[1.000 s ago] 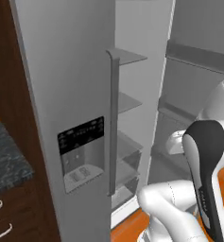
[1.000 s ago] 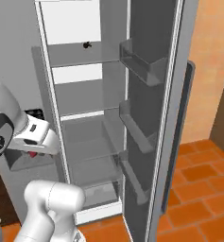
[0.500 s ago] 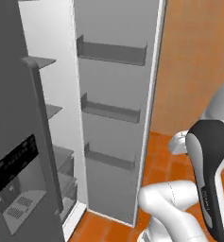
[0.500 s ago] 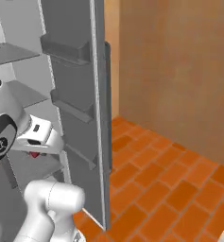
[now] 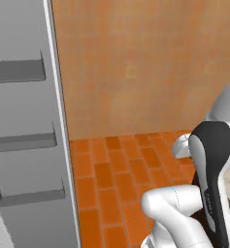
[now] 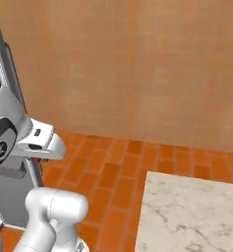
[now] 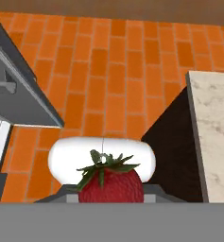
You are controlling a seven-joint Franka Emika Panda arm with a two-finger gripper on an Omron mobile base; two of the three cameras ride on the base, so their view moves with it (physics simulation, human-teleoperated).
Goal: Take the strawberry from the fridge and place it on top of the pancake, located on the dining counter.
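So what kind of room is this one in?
A simulated home kitchen, most likely. The open fridge with its door shelves stands at the left, a marbled stone counter on a dark wood base sits nearby, and the floor is orange brick tile. The gripper carries a strawberry.

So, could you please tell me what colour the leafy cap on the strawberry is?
Green, over the red strawberry; the hand view shows it best.

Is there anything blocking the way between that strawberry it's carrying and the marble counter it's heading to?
Nothing visible does. The strawberry sits in the gripper, and only bare orange brick floor lies between it and the dining counter. The open fridge door stands off to the other side. The pancake isn't visible yet.
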